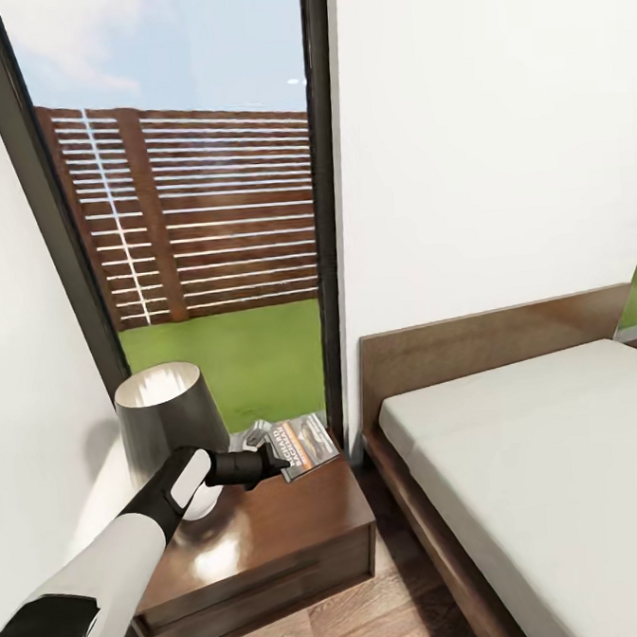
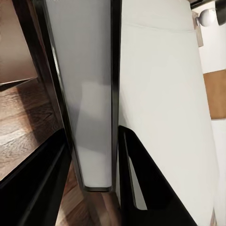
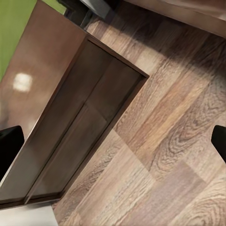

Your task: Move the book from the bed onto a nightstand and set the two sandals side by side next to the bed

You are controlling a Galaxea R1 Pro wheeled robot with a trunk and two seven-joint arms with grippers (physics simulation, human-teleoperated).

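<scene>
My left gripper (image 1: 279,464) is shut on the book (image 1: 306,445), a thin dark paperback with white lettering and an orange band. It holds the book over the back right part of the nightstand (image 1: 277,535). Whether the book touches the glossy top I cannot tell. In the left wrist view the book (image 2: 94,103) is edge-on between the two black fingers (image 2: 150,188). My right gripper (image 3: 113,143) is open above the wood floor beside the nightstand (image 3: 70,127). The bed (image 1: 547,455) lies to the right. The sandals are out of view.
A grey lamp (image 1: 168,414) stands on the left part of the nightstand, close to my left forearm. Behind it is the tall dark-framed window (image 1: 323,214). A narrow strip of plank floor (image 1: 395,598) separates nightstand and bed frame.
</scene>
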